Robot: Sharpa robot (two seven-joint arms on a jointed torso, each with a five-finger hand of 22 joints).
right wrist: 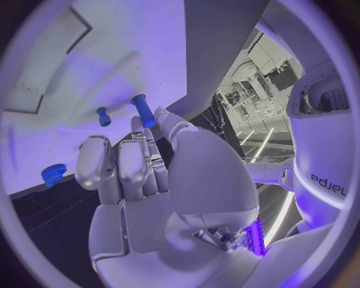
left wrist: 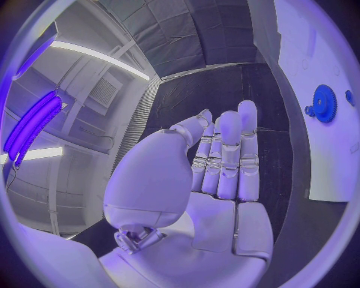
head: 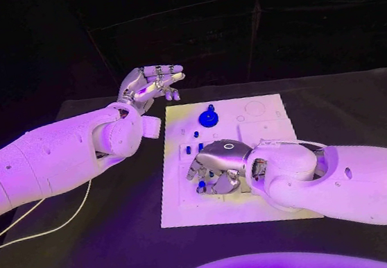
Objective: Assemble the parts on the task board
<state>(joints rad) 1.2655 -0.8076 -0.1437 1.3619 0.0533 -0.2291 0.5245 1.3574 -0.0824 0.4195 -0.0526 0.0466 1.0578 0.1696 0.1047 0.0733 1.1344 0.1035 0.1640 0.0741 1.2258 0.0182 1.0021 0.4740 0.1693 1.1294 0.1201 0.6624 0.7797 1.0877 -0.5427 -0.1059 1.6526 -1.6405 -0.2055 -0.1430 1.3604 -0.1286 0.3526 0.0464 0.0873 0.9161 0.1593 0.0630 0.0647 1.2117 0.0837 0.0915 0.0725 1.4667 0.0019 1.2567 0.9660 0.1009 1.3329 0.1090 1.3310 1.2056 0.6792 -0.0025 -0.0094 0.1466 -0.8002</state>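
Right hand [head: 218, 169] fingers curled low over the task board [head: 181, 210]; grip on a part: you cannot tell. A blue peg [right wrist: 143, 111] stands just beyond the fingertips. Judged light, rigid, slippery; pinch its shaft. Left hand [head: 149, 84] hangs empty, fingers loosely apart.

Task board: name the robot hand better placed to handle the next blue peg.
Right. The right robot hand is down over the white task board, with blue pegs at its fingers. The left robot hand is raised beyond the board's far corner, holding nothing.
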